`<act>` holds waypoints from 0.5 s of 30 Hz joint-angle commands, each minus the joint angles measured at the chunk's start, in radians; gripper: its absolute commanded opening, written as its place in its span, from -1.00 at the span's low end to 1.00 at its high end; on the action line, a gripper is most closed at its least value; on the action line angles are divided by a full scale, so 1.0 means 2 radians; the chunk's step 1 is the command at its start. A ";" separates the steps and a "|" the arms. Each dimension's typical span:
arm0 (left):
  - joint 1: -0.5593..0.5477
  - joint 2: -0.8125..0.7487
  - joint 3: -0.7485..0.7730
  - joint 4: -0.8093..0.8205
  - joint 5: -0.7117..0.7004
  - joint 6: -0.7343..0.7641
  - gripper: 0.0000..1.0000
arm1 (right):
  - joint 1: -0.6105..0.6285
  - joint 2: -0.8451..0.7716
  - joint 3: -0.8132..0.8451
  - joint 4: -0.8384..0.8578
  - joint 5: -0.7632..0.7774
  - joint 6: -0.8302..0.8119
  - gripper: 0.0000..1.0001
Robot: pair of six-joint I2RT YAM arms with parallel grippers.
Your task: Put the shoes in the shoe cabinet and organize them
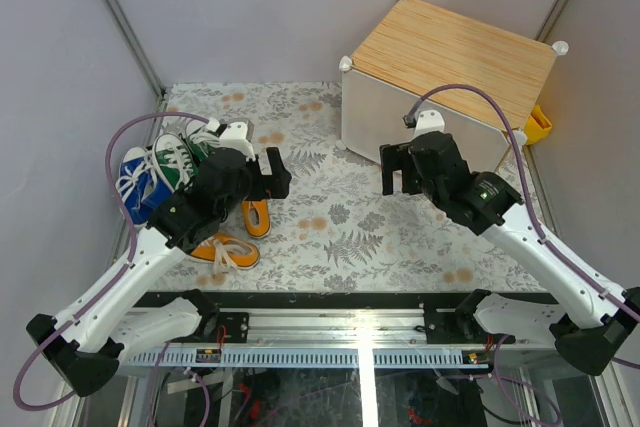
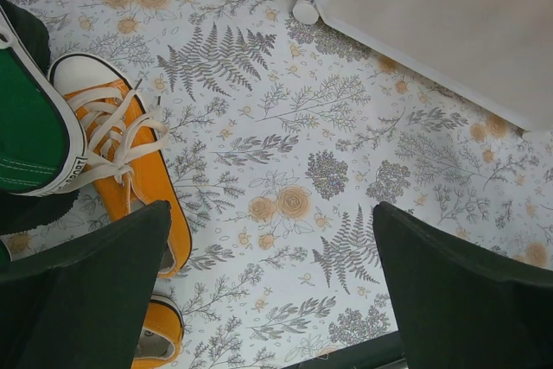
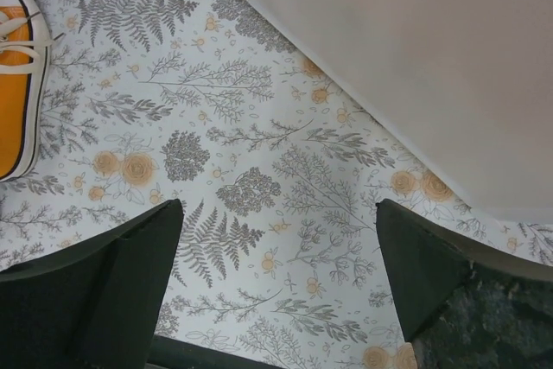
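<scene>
The shoe cabinet (image 1: 450, 52) stands at the back right, wood-grain top up, its white panel (image 1: 395, 122) facing the arms. At the left lie blue sneakers (image 1: 135, 182), green sneakers (image 1: 185, 152) and two orange sneakers (image 1: 257, 217), (image 1: 225, 250). The black shoes are not clearly visible. My left gripper (image 1: 270, 175) is open and empty above the mat, just right of the orange sneakers (image 2: 121, 153) and a green sneaker (image 2: 26, 127). My right gripper (image 1: 398, 169) is open and empty, hovering just in front of the cabinet panel (image 3: 415, 49).
A floral mat (image 1: 340, 217) covers the table between the shoes and the cabinet. Grey walls close in the back and both sides. A yellow object (image 1: 538, 125) sits against the cabinet's right side. A white cabinet foot (image 2: 304, 11) shows at the panel's corner.
</scene>
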 commanded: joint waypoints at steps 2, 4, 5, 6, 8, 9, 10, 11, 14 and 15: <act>-0.001 -0.005 0.010 0.005 0.001 0.011 1.00 | 0.003 -0.008 0.035 -0.006 0.033 -0.019 0.99; -0.001 -0.006 0.010 0.005 0.003 0.012 1.00 | 0.003 -0.007 0.043 -0.021 0.032 -0.037 0.99; -0.001 -0.006 0.009 0.005 0.003 0.012 1.00 | 0.003 -0.006 0.048 -0.029 0.040 -0.041 0.99; -0.001 -0.007 0.009 0.005 0.005 0.012 1.00 | 0.002 -0.006 0.053 -0.036 0.049 -0.045 0.99; -0.001 -0.007 0.009 0.005 0.007 0.013 0.99 | 0.003 -0.003 0.069 -0.055 0.074 -0.054 0.99; -0.001 -0.008 0.008 0.006 0.008 0.014 0.99 | 0.002 -0.002 0.080 -0.067 0.087 -0.057 0.99; -0.001 -0.008 0.008 0.006 0.009 0.014 1.00 | 0.002 0.000 0.092 -0.085 0.101 -0.061 0.99; -0.001 -0.008 0.006 0.006 0.009 0.015 1.00 | 0.003 0.003 0.105 -0.097 0.117 -0.068 0.99; -0.001 -0.011 0.000 0.010 0.012 0.015 1.00 | 0.003 0.007 0.136 -0.128 0.191 -0.092 0.99; -0.001 -0.011 -0.003 0.012 0.014 0.014 1.00 | 0.002 0.009 0.146 -0.136 0.213 -0.100 0.99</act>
